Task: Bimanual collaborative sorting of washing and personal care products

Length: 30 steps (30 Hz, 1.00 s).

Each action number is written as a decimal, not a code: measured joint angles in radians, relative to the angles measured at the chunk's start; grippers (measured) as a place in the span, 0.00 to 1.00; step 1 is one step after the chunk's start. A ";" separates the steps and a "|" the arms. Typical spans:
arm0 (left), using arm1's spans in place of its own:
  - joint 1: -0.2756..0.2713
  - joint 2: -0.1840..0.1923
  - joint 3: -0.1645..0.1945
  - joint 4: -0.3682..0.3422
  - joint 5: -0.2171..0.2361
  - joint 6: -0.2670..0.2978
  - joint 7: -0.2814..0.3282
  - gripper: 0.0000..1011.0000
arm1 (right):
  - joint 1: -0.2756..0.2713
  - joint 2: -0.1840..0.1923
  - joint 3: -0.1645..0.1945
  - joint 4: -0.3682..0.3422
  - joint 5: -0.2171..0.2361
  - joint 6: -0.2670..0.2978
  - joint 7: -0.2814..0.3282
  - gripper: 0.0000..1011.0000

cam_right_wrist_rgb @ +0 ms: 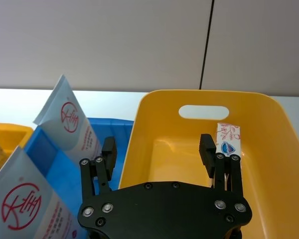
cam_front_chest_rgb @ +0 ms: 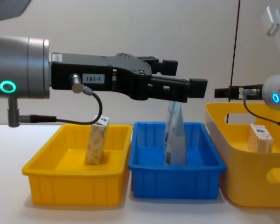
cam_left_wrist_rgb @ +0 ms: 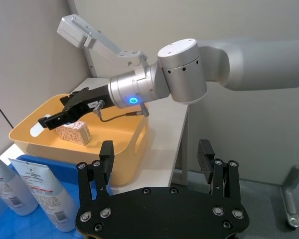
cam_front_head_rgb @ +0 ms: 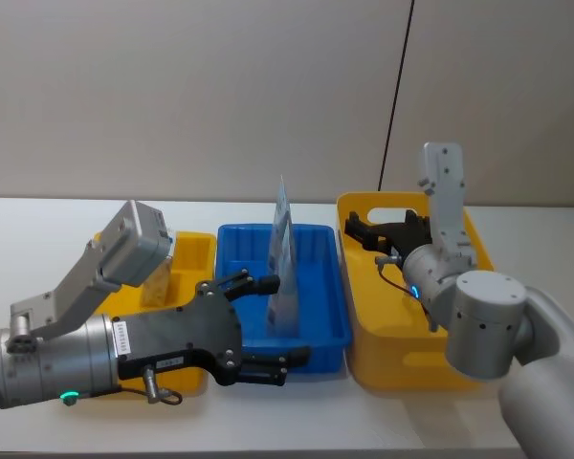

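Cream carton [cam_right_wrist_rgb: 228, 142] just beside right pincer [cam_right_wrist_rgb: 157, 147]

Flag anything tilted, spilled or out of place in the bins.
Nothing spilled or damaged. The carton in the yellow tray stands on end, leaning slightly. Pouches stand in the blue tray.

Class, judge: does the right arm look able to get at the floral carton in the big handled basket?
Probably yes. The right gripper hangs open over the basket, the carton sits uncovered just beside it, and nothing stands between them.
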 joint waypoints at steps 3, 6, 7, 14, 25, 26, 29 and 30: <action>0.001 0.003 -0.001 -0.003 -0.001 0.001 0.002 0.99 | -0.009 0.010 0.003 -0.023 0.008 0.009 0.017 0.99; 0.002 0.008 -0.002 -0.008 -0.002 0.003 0.004 0.99 | -0.016 0.018 0.007 -0.041 0.014 0.016 0.030 0.99; 0.003 0.008 -0.002 -0.009 -0.002 0.004 0.005 0.99 | -0.019 0.020 0.007 -0.046 0.015 0.018 0.033 0.99; 0.004 0.014 -0.003 -0.014 -0.003 0.006 0.007 0.99 | -0.031 0.027 0.012 -0.071 0.017 0.026 0.042 0.99; 0.005 0.017 -0.004 -0.018 -0.004 0.008 0.009 0.99 | -0.120 0.062 0.019 -0.220 -0.002 0.055 0.005 0.99; 0.005 0.017 -0.004 -0.018 -0.004 0.008 0.009 0.99 | -0.128 0.066 0.019 -0.232 -0.003 0.059 0.004 0.99; 0.005 0.018 -0.004 -0.019 -0.004 0.008 0.009 0.99 | -0.157 0.083 0.022 -0.281 -0.005 0.070 0.003 0.99; 0.005 0.018 -0.004 -0.019 -0.004 0.008 0.010 0.99 | -0.167 0.089 0.022 -0.297 -0.006 0.074 0.003 0.99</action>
